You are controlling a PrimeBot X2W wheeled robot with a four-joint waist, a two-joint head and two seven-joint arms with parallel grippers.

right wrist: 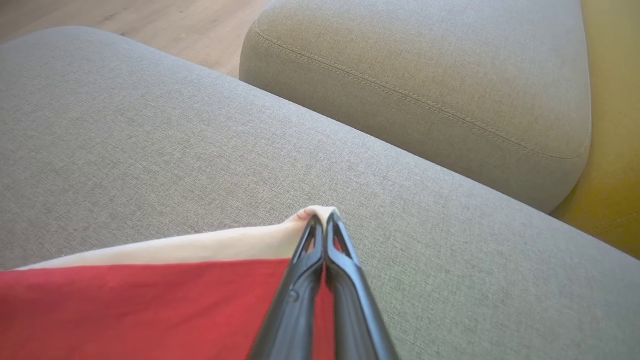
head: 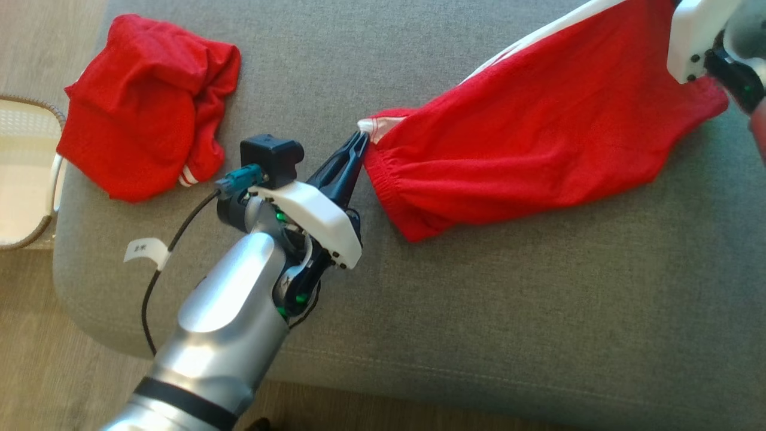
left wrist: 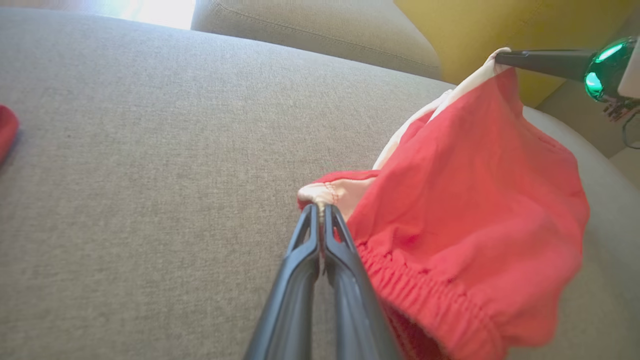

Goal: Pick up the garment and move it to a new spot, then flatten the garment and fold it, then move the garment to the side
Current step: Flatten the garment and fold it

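The garment (head: 538, 137) is held stretched over the cushion (head: 479, 311); one white-trimmed corner is clamped in the left gripper (head: 358, 143), the other in the right gripper (right wrist: 325, 217); tension should be evened, then both corners lowered together, clear of the second red heap (head: 143, 108)

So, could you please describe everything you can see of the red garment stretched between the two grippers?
The red garment is thin, soft-looking cloth with a white side stripe and a gathered elastic band along one edge. It hangs stretched between the left gripper and right gripper, whose jaws are shut on its white-trimmed corners. Its lower edge seems to rest on the grey cushion.
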